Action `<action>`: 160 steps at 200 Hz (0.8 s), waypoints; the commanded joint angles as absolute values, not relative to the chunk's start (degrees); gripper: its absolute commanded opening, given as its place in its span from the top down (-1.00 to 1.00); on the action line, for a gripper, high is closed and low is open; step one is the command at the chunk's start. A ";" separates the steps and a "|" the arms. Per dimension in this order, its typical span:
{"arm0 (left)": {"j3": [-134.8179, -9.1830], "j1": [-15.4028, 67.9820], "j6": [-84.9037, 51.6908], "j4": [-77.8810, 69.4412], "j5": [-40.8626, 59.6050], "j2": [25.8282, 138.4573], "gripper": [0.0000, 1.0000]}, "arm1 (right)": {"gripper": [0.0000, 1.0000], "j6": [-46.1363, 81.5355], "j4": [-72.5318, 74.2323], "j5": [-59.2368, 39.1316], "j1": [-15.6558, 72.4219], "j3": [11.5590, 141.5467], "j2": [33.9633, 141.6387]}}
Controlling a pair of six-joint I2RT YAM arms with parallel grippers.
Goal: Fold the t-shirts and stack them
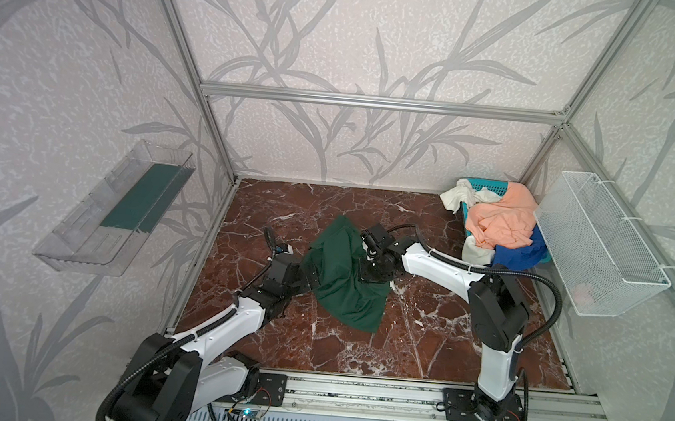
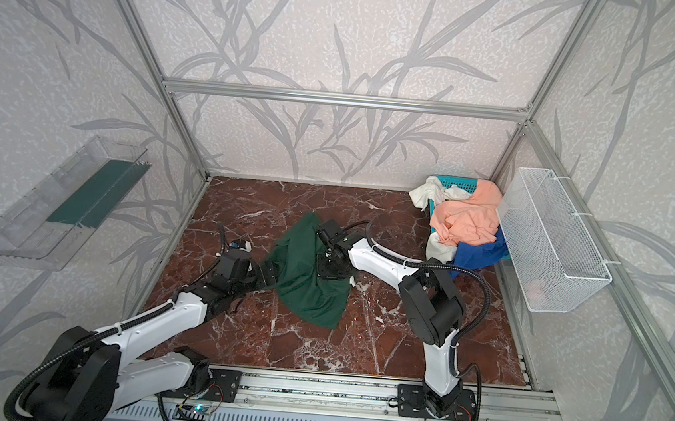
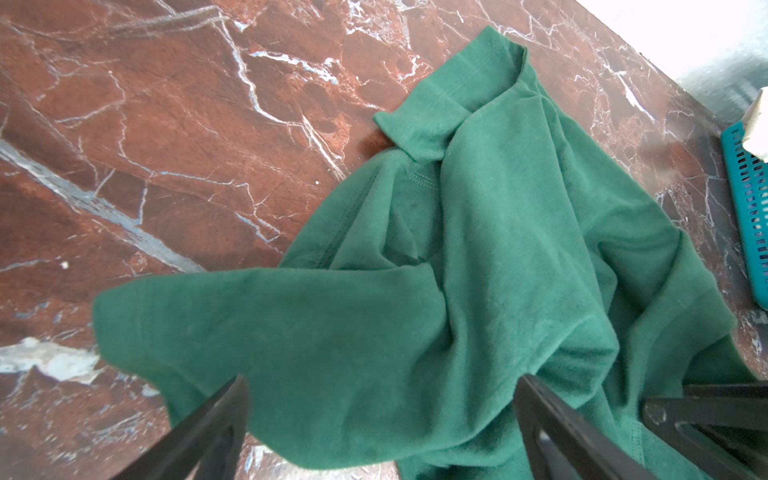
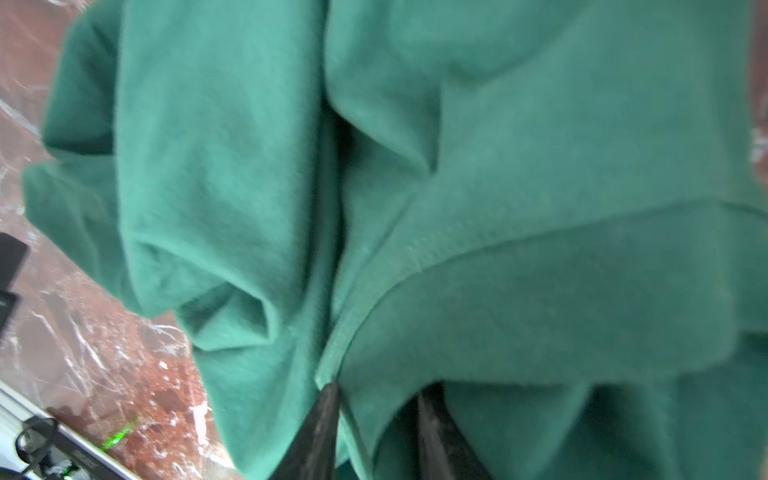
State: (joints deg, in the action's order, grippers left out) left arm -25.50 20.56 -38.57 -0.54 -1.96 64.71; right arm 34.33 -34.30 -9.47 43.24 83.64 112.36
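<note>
While the green t-shirt point(image 1: 344, 281) lies crumpled at the middle of the marble table point(image 1: 441, 341), both top views show its long axis running from the far edge toward the near edge, drifting toward the right edge as it comes nearer. The left gripper point(image 1: 308, 275) sits at the garment's left long side, about mid-length. The right gripper point(image 1: 370, 273) bears down on the opposite side, over the cloth itself. The other t-shirts point(image 1: 501, 224) are heaped in the teal basket point(image 1: 492, 186) at the far right corner, well apart from both arms.

Left wrist view: the left gripper point(image 3: 380, 380) has its fingers point(image 3: 216, 419) spread wide and holds nothing. The shirt lies directly ahead of them and between them, and one loose flap crosses the gap.

Right wrist view: this picture is blurred. The right gripper point(image 4: 378, 390) has its fingers standing narrowly apart, with a hemmed fold point(image 4: 353, 332) of the shirt running down between the tips. Whether they already bite that fold cannot be told.

Judgement: the coming move turns on the arms flanking the shirt across its short axis. The right arm is the nearer to a secure hold. The left needs only to pinch the cloth already under it.
</note>
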 commanded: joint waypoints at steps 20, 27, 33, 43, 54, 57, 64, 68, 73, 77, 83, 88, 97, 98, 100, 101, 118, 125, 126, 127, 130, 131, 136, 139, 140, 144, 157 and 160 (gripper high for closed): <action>-25.93 20.56 -36.60 0.76 -6.08 65.00 -0.99 | 0.60 32.29 -34.88 -5.21 43.33 89.50 114.01; -26.02 20.57 -36.31 1.32 -7.37 65.25 -0.98 | 0.63 31.81 -34.84 -4.72 43.26 90.60 114.53; -26.18 20.56 -36.15 2.05 -8.44 65.41 -0.98 | 0.71 31.52 -35.16 -4.40 43.17 91.62 115.16; -26.50 20.57 -35.79 3.21 -9.45 65.56 -0.98 | 0.88 31.56 -36.10 -4.15 42.75 93.62 116.10; -26.51 20.57 -35.73 3.60 -9.84 65.53 -0.98 | 1.00 31.34 -37.22 -3.88 42.15 95.39 116.98; -26.40 20.56 -35.81 3.60 -9.89 65.47 -0.98 | 1.00 31.32 -37.49 -3.68 41.96 95.86 117.14; -26.16 20.52 -36.22 3.52 -10.17 65.44 -0.98 | 1.00 31.29 -38.02 -3.40 41.48 96.72 117.28; -25.92 20.52 -36.60 3.41 -10.52 65.39 -0.98 | 1.00 31.16 -38.16 -3.22 41.21 97.06 117.26; -25.60 20.56 -37.14 3.06 -10.88 65.32 -0.99 | 1.00 31.05 -38.37 -2.91 40.91 97.39 117.08; -25.25 20.51 -37.41 2.73 -11.08 65.30 -0.98 | 1.00 30.91 -38.46 -2.66 40.73 97.53 116.81; -24.91 20.48 -37.61 2.34 -11.22 65.22 -0.98 | 1.00 30.43 -38.53 -2.40 40.38 97.79 116.37; -24.77 20.48 -37.70 2.22 -11.21 65.26 -0.98 | 1.00 29.89 -38.64 -2.14 40.07 97.89 115.89; -24.85 20.48 -37.71 2.49 -11.23 65.43 -0.98 | 1.00 29.30 -39.61 -0.92 39.59 98.43 114.99; -24.91 20.48 -37.71 2.52 -11.24 65.41 -0.98 | 1.00 29.19 -39.71 -0.72 39.52 98.48 114.84; -24.99 20.48 -37.71 2.72 -11.31 65.46 -0.98 | 1.00 29.07 -39.94 -0.42 39.39 98.62 114.62; -25.02 20.48 -37.71 2.76 -11.28 65.47 -0.98 | 1.00 29.04 -40.10 -0.21 39.34 98.62 114.44; -25.56 20.48 -37.77 3.90 -12.32 65.98 -0.98 | 1.00 28.12 -42.13 4.05 38.36 98.75 111.40; -25.71 20.46 -37.79 4.08 -12.76 66.26 -0.98 | 1.00 27.60 -42.66 5.73 37.85 98.49 109.74; -25.73 20.47 -37.79 4.06 -12.80 66.31 -0.98 | 1.00 27.51 -42.77 5.98 37.78 98.47 109.49; -25.74 20.43 -37.79 4.05 -12.81 66.33 -0.98 | 1.00 27.42 -42.83 6.20 37.74 98.32 109.24; -25.75 20.41 -37.84 4.06 -12.94 66.46 -0.98 | 1.00 27.24 -42.96 6.98 37.52 98.06 108.40; -25.80 20.40 -37.86 4.05 -12.97 66.45 -0.98 | 1.00 27.20 -43.01 7.27 37.44 98.03 108.17; -25.84 20.39 -37.87 3.98 -13.07 66.74 -0.98 | 1.00 26.93 -43.21 8.76 37.11 97.46 106.83; -25.92 20.31 -37.88 3.84 -13.05 66.91 -0.98 | 1.00 26.83 -43.19 9.76 36.95 97.06 105.92; -25.92 20.31 -37.88 3.81 -13.03 66.99 -0.98 | 1.00 26.82 -43.22 10.07 36.89 96.92 105.70; -25.93 20.26 -37.84 3.59 -12.94 67.26 -0.98 | 1.00 26.69 -42.97 11.23 36.67 96.18 104.51; -26.27 20.05 -37.45 3.17 -12.46 68.38 -0.98 | 1.00 25.04 -41.73 14.38 35.94 93.38 100.42; -26.48 20.04 -37.40 3.16 -12.29 68.79 -0.99 | 1.00 24.40 -41.26 15.23 35.87 92.68 99.50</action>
